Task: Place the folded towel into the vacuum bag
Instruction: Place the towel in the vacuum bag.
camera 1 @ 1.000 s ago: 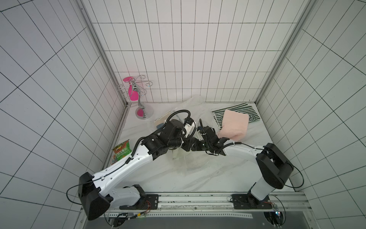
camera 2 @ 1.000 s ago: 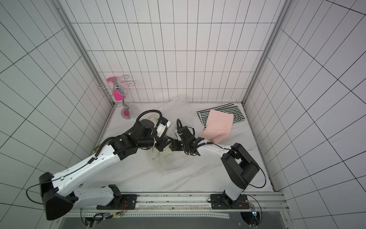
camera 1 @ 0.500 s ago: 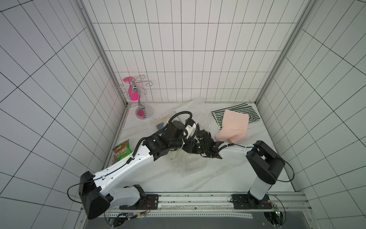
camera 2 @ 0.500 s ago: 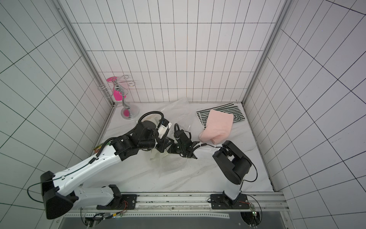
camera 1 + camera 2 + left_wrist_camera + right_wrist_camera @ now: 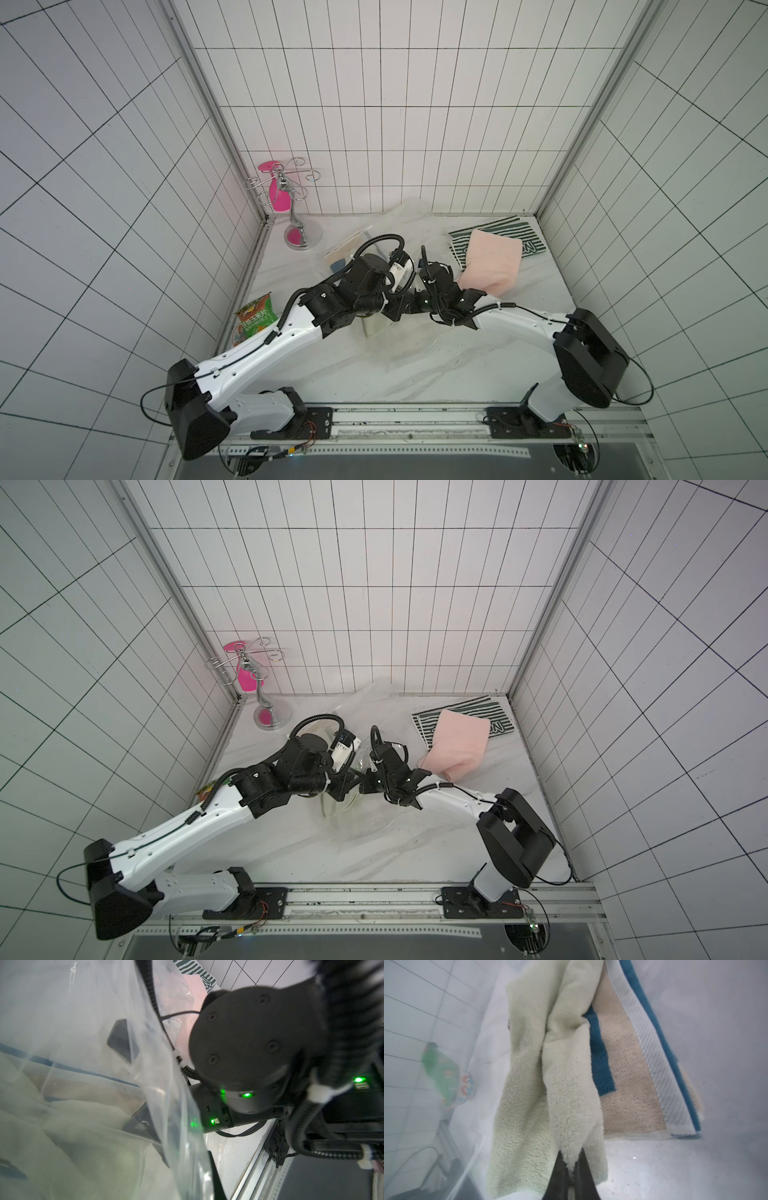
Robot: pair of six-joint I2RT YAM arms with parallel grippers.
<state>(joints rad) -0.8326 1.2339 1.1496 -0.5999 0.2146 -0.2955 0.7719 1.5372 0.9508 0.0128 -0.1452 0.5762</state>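
Cream pile of the folded towel (image 5: 529, 1084) sits inside the vacuum bag (image 5: 83, 1012), one fold pinched between the closed jaws of the right gripper (image 5: 572, 1159), with a beige and blue towel (image 5: 629, 1084) just beside it under the same clear film. The left gripper (image 5: 344, 791) is clamped together on the bag's film near its mouth, close against the right one. A pink towel (image 5: 492, 266) rests well apart on a striped mat (image 5: 498, 226).

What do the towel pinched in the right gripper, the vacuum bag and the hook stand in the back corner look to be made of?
Cream towel: soft fleece-like fabric, matte, with a fluffy curled pile.
Vacuum bag: thin clear plastic film, glossy, creased and see-through.
Stand: probably chromed metal, mirror-bright with bent wire hooks.
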